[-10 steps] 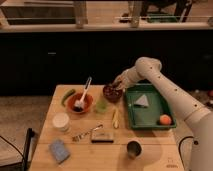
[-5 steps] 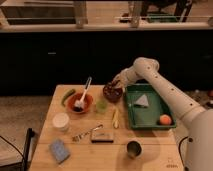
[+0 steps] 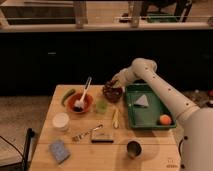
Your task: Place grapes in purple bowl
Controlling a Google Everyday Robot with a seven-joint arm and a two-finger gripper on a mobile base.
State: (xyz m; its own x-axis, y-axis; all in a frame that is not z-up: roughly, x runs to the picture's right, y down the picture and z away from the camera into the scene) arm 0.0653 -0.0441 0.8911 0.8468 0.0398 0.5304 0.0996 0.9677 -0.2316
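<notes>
The claw (image 3: 115, 81) hangs just over the purple bowl (image 3: 113, 96) by the desk's far edge, nudged slightly left since a second ago, and its grip cannot be told. The grapes (image 3: 108, 90) still stick up over the rim at the fingers, so the drop looks still under way. The green tray (image 3: 150, 114) crowds the right and the orange bowl (image 3: 90, 101) the left, but straight up looks free.

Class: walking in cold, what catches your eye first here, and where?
The white arm reaches in from the right, its gripper over the purple bowl at the back of the table. Next, the bright green tray on the right, an orange fruit in its near corner, and the orange bowl with a brush on the left.
</notes>
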